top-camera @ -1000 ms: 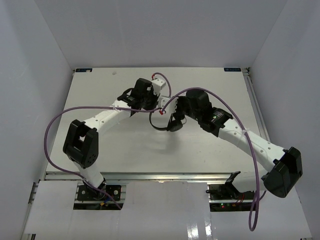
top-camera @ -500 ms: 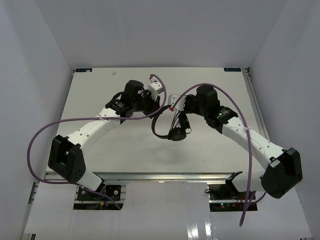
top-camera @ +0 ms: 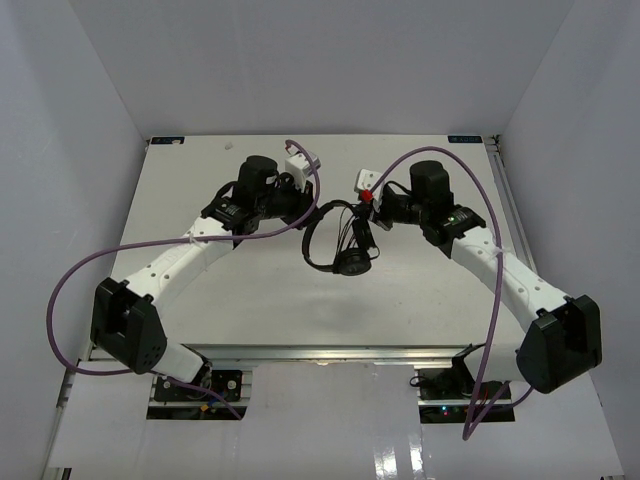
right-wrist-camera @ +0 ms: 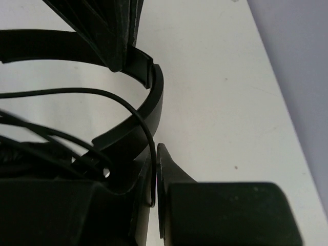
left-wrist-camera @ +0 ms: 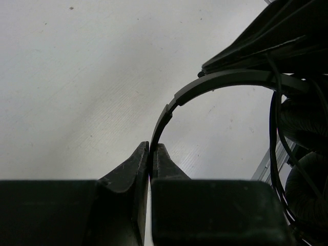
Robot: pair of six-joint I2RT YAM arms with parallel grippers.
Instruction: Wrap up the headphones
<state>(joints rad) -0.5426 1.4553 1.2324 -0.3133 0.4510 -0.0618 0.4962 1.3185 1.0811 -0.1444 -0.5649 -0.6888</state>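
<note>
The black headphones [top-camera: 335, 245] hang between my two grippers above the middle of the white table [top-camera: 250, 290]. My left gripper [top-camera: 312, 208] is shut on the thin headband [left-wrist-camera: 218, 82], which arches away from the jaws in the left wrist view. My right gripper [top-camera: 357, 212] is shut on the thin black cord [right-wrist-camera: 146, 130], which runs between its jaws in front of the headband [right-wrist-camera: 154, 97]. The ear cups [top-camera: 352, 263] hang low in the top view, with cord loops over them. The ear cups also show at the right edge of the left wrist view [left-wrist-camera: 307, 154].
Thick purple cables [top-camera: 130, 250] loop from both arms over the table's left and right sides. White walls close in the table at the back and sides. A metal rail [top-camera: 510, 215] runs along the right edge.
The left gripper moved up, and the headphones stayed between the two grippers. The headband now spans between them and the ear cups still hang low.
</note>
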